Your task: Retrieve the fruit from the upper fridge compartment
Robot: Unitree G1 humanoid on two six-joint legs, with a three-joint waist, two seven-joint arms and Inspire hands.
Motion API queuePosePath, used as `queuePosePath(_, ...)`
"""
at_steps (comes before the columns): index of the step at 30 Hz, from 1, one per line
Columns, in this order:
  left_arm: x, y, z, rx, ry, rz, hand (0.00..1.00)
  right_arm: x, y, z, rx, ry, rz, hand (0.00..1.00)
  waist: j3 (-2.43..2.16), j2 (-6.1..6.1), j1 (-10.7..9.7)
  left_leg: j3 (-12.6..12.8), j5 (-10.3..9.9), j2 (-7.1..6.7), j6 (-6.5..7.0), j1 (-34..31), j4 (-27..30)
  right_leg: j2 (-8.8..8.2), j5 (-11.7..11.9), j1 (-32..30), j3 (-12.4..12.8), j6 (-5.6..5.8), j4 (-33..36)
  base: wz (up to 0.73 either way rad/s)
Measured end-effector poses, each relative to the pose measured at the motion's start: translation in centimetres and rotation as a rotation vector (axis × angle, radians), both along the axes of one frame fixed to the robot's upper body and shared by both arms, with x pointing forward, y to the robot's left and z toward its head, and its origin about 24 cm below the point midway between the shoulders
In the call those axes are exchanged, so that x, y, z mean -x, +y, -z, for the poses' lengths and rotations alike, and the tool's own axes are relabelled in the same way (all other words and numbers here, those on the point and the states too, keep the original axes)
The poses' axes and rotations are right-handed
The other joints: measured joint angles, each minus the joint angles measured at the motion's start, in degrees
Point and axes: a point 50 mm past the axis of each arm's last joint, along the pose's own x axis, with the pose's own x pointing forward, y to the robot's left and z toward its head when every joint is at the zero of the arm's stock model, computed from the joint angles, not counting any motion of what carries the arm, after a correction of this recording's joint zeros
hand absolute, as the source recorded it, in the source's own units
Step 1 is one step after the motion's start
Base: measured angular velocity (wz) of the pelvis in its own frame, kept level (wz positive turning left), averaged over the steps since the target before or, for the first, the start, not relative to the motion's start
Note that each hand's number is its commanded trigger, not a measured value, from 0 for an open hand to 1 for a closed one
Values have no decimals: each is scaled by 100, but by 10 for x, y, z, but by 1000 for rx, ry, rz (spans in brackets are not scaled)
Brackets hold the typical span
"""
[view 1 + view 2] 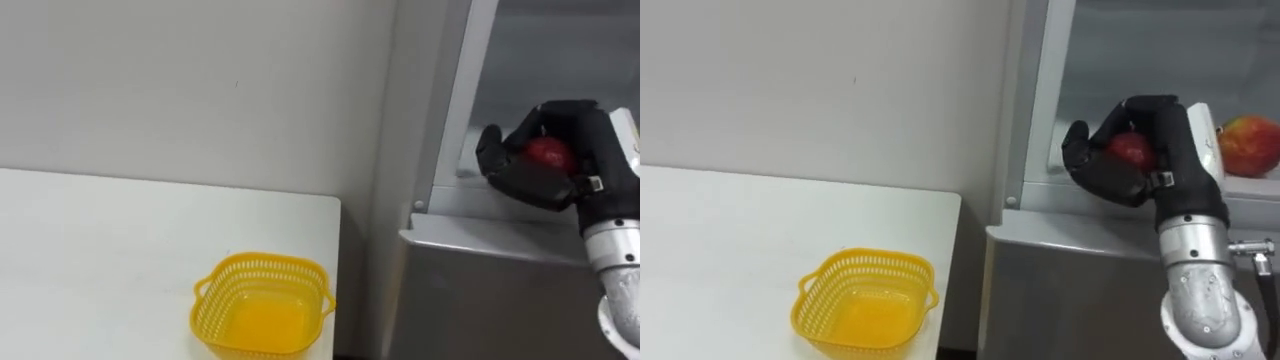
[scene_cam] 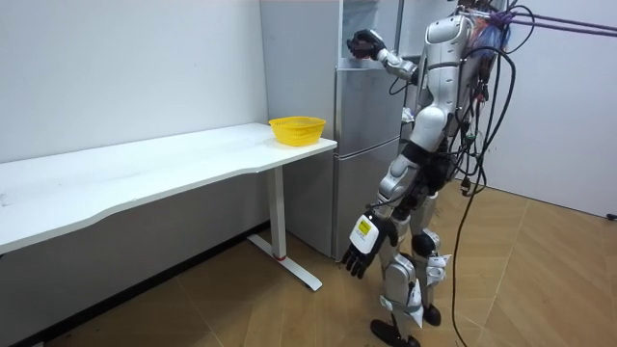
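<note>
You have a yellow slotted basket (image 1: 262, 305) sitting near the right-hand end of a long white table (image 1: 100, 250), which stands against a plain pale wall (image 1: 200, 80) on a wooden floor (image 2: 222, 308).

Red apple (image 1: 546, 152), yellow mesh basket (image 1: 262, 305)

A round red apple (image 1: 1130, 149) is sitting enclosed in the curled dark fingers of the right hand (image 1: 1118, 181) at the front edge of the open upper fridge compartment (image 1: 1110, 50), while a second apple (image 1: 1250, 145), red with yellowish patches, is resting on the shelf inside, just beyond that hand.
</note>
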Motion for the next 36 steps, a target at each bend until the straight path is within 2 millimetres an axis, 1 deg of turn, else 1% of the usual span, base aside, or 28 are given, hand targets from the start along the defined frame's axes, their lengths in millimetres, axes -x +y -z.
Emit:
queuePosePath(4, 1, -1, 1, 4, 5, -2, 0, 16, 7, -20, 23, -163, 51, 100, -5, -1, -44, 13, -1, 4, 1, -39, -36, -2, 0, -38, 8, 0, 13, -1)
queuePosePath(8, 1, -3, 1, 14, -7, -12, 0, 32, 21, -37, 5, -320, 16, 100, -9, -5, -140, 17, 0, 4, 0, -37, -39, 2, 0, -40, 46, 0, 15, 0)
queuePosePath(12, 0, -5, 2, 22, -24, -5, 0, 42, 28, -39, 41, -392, 43, 100, -6, -2, -142, 26, -1, 1, 1, 15, -52, 2, 0, -4, 60, 0, 16, -1)
queuePosePath(13, 0, -7, 2, 27, -23, -5, 0, 45, 31, -39, 60, -410, 45, 100, 13, 24, -138, 40, -1, 1, 1, 48, -66, 2, 0, 23, 66, 0, 15, -4)
queuePosePath(14, 0, -8, 3, 31, -24, 0, 0, 49, 32, -39, 77, -425, 46, 100, 23, 41, -142, 44, -1, 1, 1, 55, -72, 2, 0, 27, 60, 0, 14, -3)
queuePosePath(16, -1, -10, 3, 38, -23, 9, 0, 54, 38, -39, 100, -444, 37, 100, 24, 45, -145, 51, 0, 3, 1, 52, -76, 2, 0, 20, 46, 0, 14, 0)
queuePosePath(19, 1, -13, 5, 47, -9, 26, 0, 62, 51, -36, 128, -444, -28, 100, 23, 43, -145, 58, 0, 5, 0, 52, -87, 3, 0, 15, 47, 0, 15, -1)
queuePosePath(22, 0, -14, 5, 50, -7, 34, 0, 64, 61, -36, 191, -432, -73, 100, 12, 24, -129, 72, 0, 4, 1, 50, -93, 2, 0, 4, 56, 0, 16, -1)
queuePosePath(24, -3, -14, 5, 54, -20, 41, 0, 66, 65, -37, 238, -441, -85, 100, 14, 4, -118, 71, 0, 4, 1, 51, -100, 2, 0, 2, 56, 0, 16, 0)
queuePosePath(27, -6, -13, 4, 58, -36, 56, 0, 68, 76, -36, 271, -451, -138, 100, 27, -22, -72, 68, 1, 7, 1, 54, -110, 4, 0, 2, 55, 0, 11, 0)
queuePosePath(29, -12, -14, 4, 62, -53, 70, 0, 69, 83, -34, 300, -448, -173, 100, 39, -52, 29, 78, 1, 11, 1, 29, -114, 4, 0, -30, 52, 0, 12, 0)
queuePosePath(30, -13, -14, 4, 63, -56, 73, 0, 69, 85, -34, 310, -446, -180, 100, 29, -76, 65, 77, 1, 11, 0, 21, -113, 4, 0, -38, 51, 0, 14, 0)
queuePosePath(32, -17, -14, 4, 69, -60, 85, 0, 69, 92, -32, 347, -442, -205, 100, 32, -117, 185, 50, 1, 11, 0, 8, -110, 6, 0, -44, 44, 0, 17, 0)
queuePosePath(33, -17, -15, 4, 70, -58, 87, 0, 69, 94, -32, 356, -441, -213, 100, 34, -132, 205, 49, 1, 11, 0, 8, -110, 6, 0, -44, 44, 0, 17, 4)
queuePosePath(35, -17, -15, 5, 71, -50, 100, 0, 70, 100, -30, 390, -435, -241, 100, 38, -184, 340, 49, 1, 6, 0, 12, -99, 7, 0, -38, 47, 0, 16, 0)
queuePosePath(36, -17, -15, 5, 72, -47, 101, 0, 69, 102, -30, 404, -435, -242, 100, 45, -197, 357, 46, 1, 5, 0, 20, -95, 6, 0, -30, 43, 0, 14, 0)
